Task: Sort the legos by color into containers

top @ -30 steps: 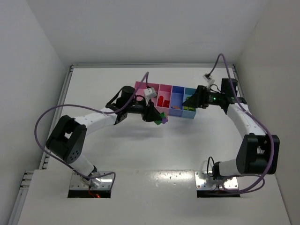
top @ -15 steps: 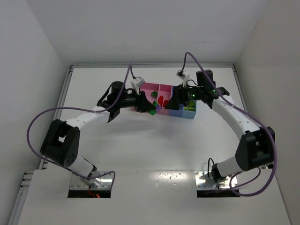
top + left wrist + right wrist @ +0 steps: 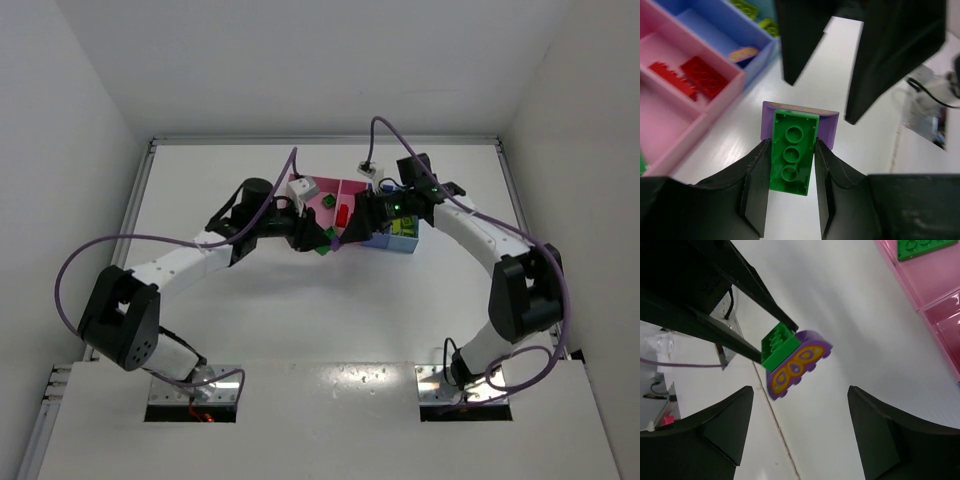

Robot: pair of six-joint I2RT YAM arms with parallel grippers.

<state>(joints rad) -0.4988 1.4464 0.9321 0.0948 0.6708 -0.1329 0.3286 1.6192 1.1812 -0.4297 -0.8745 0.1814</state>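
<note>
Sorting looks partly done. Red bricks (image 3: 702, 77) lie in the narrow pink bin (image 3: 670, 50), yellow-green bricks (image 3: 747, 7) in the light blue bin at the far end, a pale orange piece (image 3: 742, 51) in the dark blue bin (image 3: 710, 30), and a loose green piece (image 3: 920, 247) in the wide pink bin (image 3: 910, 270).

What seems left is a stuck-together pair. The left claw (image 3: 792, 150) is clamped on the green brick (image 3: 791, 160), which is joined to the purple brick (image 3: 797, 365), over the worktop (image 3: 730, 145) just in front of the bins. The right claw (image 3: 800, 395) faces the pair with its jaws spread and touches nothing.

A second ago the right arm was out by the light blue end. It has since swung left to meet the pair, which the left arm has brought closer to the bins.
</note>
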